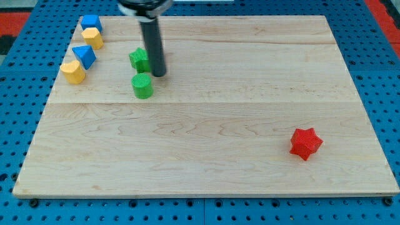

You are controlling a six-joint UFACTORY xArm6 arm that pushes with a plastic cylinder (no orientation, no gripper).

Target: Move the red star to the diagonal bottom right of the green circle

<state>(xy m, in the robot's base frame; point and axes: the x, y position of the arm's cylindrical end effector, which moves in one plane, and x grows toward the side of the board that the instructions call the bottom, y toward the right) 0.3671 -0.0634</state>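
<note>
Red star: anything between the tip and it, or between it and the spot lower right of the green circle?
Nothing visible. My tip sits beside the green circle; the red star lies far toward the view's bottom right, with bare board between.

Blocks on the board (206,156)

Six blocks crowd the view's top left; the star (305,143) lies alone at bottom right.

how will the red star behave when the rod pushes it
The red star looks small and rigid, so it probably slides easily on the smooth wooden board. Its points may make it spin if pushed off-centre. It sits low, so tipping seems unlikely.
</note>
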